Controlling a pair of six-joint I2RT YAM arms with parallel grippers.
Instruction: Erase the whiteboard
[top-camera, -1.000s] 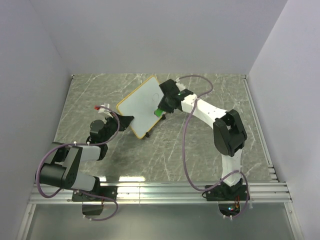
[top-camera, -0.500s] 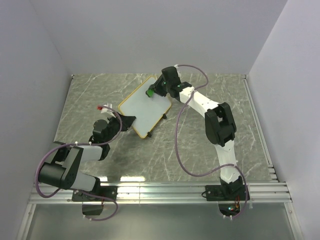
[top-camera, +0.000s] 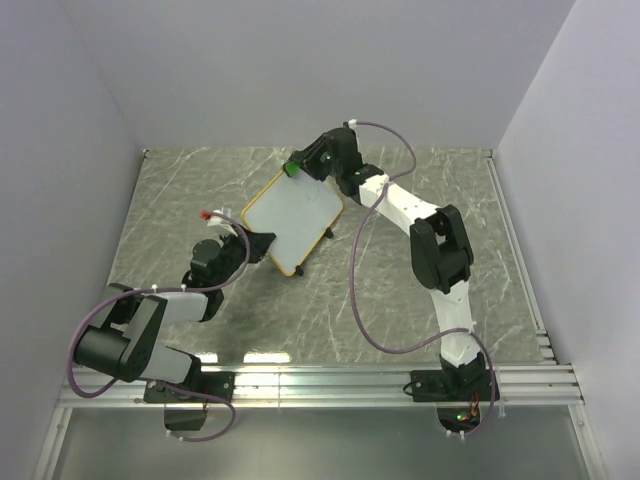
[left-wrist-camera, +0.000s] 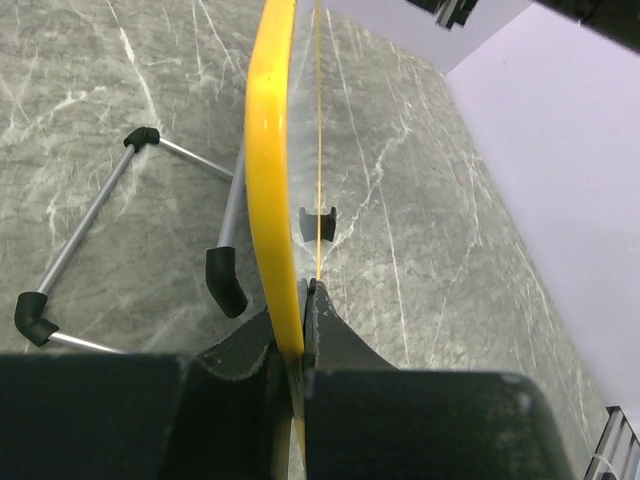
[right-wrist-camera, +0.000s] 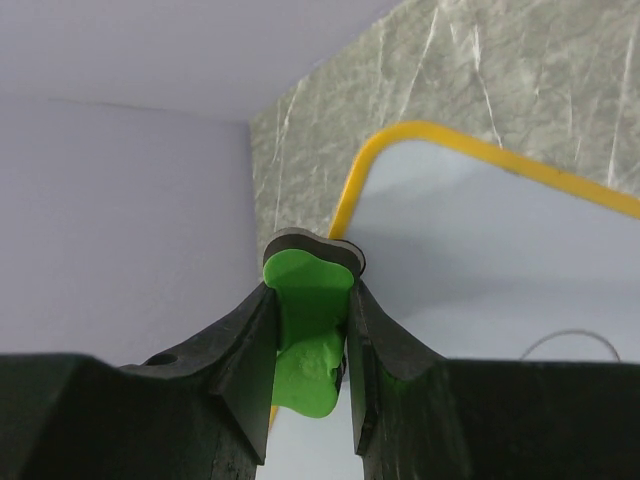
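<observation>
We see the whiteboard (top-camera: 292, 213) standing tilted toward the far middle of the table mat (top-camera: 420, 280), a grey-green sheet veined like marble. It is a flat rectangle with a smooth white face, a thin glossy yellow frame (left-wrist-camera: 268, 170) and rounded corners. Behind it, a stand of thin metal rods (left-wrist-camera: 90, 222) bends at its corners. The stand is tipped with black rubber feet (left-wrist-camera: 226, 283), which rest on the mat.

The left gripper (left-wrist-camera: 296, 310) is closed on the frame at the edge nearest the left arm. Its matte black fingers (left-wrist-camera: 330, 335) pinch the yellow rim from both sides, and from the wrist view we look straight along the board's thin edge.

The right gripper (right-wrist-camera: 311, 292) reaches over from the far side, clamped on the eraser (right-wrist-camera: 303, 350). This is a bright green, waisted piece of soft-looking plastic with a darker layer capping its lobed outer end. The black fingers (right-wrist-camera: 240, 350) squeeze it at the narrow middle. The capped end sits just short of the board's far rounded corner, over the straight edge of the frame. We cannot tell whether it presses on the surface or sits just off it.

On the white face near the right gripper, a faint grey curved line (right-wrist-camera: 565, 335) is drawn. The rest of the visible face looks blank.
</observation>
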